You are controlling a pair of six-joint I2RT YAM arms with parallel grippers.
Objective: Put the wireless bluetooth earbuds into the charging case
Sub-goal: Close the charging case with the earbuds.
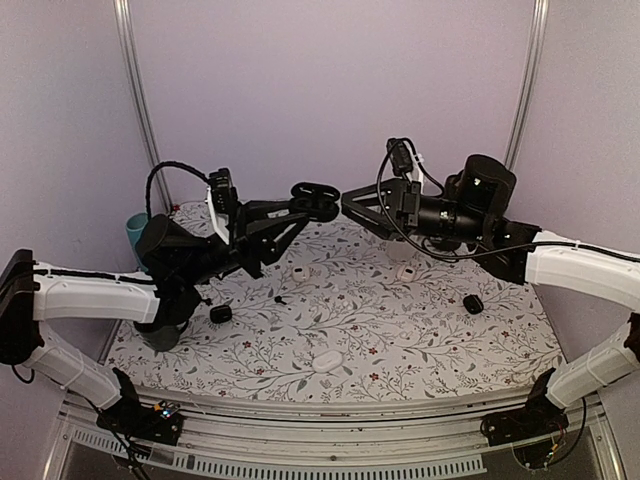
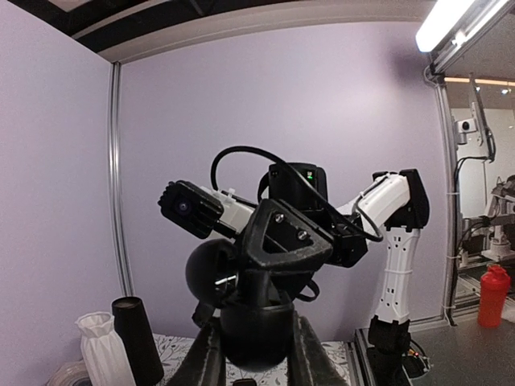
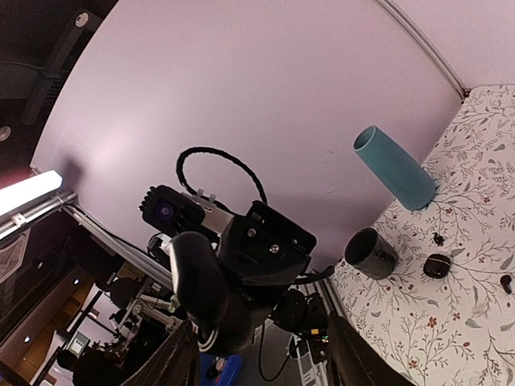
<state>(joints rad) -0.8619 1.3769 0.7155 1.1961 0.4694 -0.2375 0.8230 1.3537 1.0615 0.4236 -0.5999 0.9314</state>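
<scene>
Left gripper [image 1: 299, 203] pinching black charging case [image 1: 316, 197] midair; right gripper [image 1: 346, 200] facing it, jaws opening (both hovering above floral table [image 1: 420, 345]).

On the table [image 1: 420, 340], a dark speck [image 1: 278, 299] at nine o'clock from centre was too small to name. The left fingers [image 2: 205, 362] and right fingers [image 3: 344, 358] were cropped at six o'clock.

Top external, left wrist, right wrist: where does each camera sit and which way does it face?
Top external: above, behind the bases, looking down on the table; both arms, left tool, right tool close together mid-air.
Left wrist: faces the right arm; own fingers flank a black case.
Right wrist: faces the left arm, tilted; own fingers low.
Shared: the wrist views face each other across the black case.
</scene>
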